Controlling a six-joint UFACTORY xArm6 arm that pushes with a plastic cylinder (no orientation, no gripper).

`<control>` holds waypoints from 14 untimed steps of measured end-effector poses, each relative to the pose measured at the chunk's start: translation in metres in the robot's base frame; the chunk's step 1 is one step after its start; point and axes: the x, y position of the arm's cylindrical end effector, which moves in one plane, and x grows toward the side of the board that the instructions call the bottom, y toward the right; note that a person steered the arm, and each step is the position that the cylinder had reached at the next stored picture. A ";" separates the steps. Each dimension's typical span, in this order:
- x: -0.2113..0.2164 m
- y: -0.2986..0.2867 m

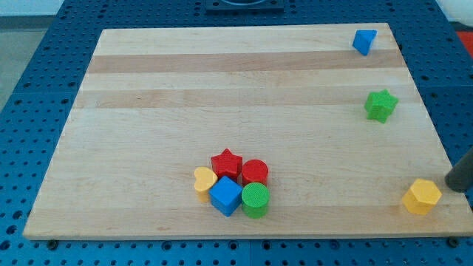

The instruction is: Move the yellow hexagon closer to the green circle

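Sitting near the bottom right corner, yellow hexagon point(422, 196), my tip point(452, 185) just beside its right, no pincer visible, green circle point(256, 199) bottom centre.

Rod point(462, 174) — cut by right edge

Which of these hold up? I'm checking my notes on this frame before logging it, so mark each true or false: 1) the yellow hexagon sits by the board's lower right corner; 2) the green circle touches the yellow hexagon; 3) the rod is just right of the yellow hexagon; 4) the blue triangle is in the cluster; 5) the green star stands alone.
1) True: the yellow hexagon lies near the view's bottom right.
2) False: the green circle is in the cluster at the bottom centre, far from it.
3) True: my tip is just right of it.
4) False: the blue triangle is at the top right.
5) True: the green star stands alone.
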 end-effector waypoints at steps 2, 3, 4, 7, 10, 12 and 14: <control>0.039 0.000; 0.039 -0.002; 0.037 -0.028; 0.037 -0.100; 0.045 -0.041; -0.029 -0.056; -0.026 -0.071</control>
